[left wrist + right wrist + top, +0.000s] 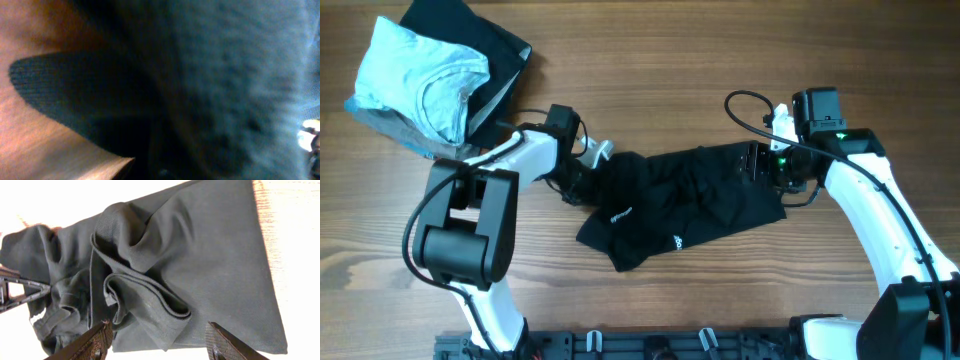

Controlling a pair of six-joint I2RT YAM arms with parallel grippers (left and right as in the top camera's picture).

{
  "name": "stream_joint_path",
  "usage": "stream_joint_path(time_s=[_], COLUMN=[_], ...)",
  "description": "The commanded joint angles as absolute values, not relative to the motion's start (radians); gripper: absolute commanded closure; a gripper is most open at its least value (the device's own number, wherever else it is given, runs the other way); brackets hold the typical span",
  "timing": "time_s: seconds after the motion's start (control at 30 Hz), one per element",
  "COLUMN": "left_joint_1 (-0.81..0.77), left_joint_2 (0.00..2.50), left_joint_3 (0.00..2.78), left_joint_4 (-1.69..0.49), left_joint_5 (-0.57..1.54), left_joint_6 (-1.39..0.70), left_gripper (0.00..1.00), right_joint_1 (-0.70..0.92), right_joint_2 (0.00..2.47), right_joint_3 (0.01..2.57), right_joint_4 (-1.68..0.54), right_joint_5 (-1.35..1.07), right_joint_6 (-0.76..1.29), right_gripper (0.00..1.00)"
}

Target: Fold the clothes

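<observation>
Zero folds yet: T-shirt [690,200] crumpled on bench [720,60]; our right pincer [159,330] released, left pincer [582,180] shut.

My overhead camera looks straight down at the brown wooden table [660,60]. All 3 views share the crumpled black cloth T-shirt [700,200]: left wrist pressed blurrily close, right wrist just above.
</observation>
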State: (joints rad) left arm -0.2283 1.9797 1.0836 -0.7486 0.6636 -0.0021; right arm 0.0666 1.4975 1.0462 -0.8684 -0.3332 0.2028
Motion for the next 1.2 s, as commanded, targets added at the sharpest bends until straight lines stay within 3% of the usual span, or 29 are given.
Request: stream_joint_path(time_s=[0.0,0.2,0.37,0.73,1.07,1.17], left_joint_1=[-0.148,-0.06,-0.091,-0.398,-0.672,-0.723], left_joint_2=[2.027,1.923,1.838,1.839,1.844,1.858], left_joint_3=[1.082,1.262,1.431,1.459,1.459,1.457], left_joint_4=[-0.892,-1.129,-1.231,-1.132,-0.879,-0.821], left_joint_5=[0.426,0.368,0.364,0.294,0.271,0.193], left_joint_6=[-0.042,-0.069,-0.111,-0.36,-0.613,-0.672], left_gripper=[0.96,0.96,0.96,0.96,0.96,0.84], right_joint_1=[0.066,0.064,0.064,0.064,0.064,0.064], right_joint_2=[1.489,1.489,1.489,1.489,1.489,1.489], right_joint_3=[1.062,1.062,1.062,1.062,1.062,1.062], right_joint_4=[-0.867,-0.864,-0.856,-0.858,-0.86,-0.865], right_joint_5=[-0.342,-0.337,-0.337,-0.337,-0.337,-0.337], right_joint_6=[0.185,0.186,0.187,0.187,0.195,0.195], right_gripper=[0.36,0.36,0.36,0.36,0.35,0.35])
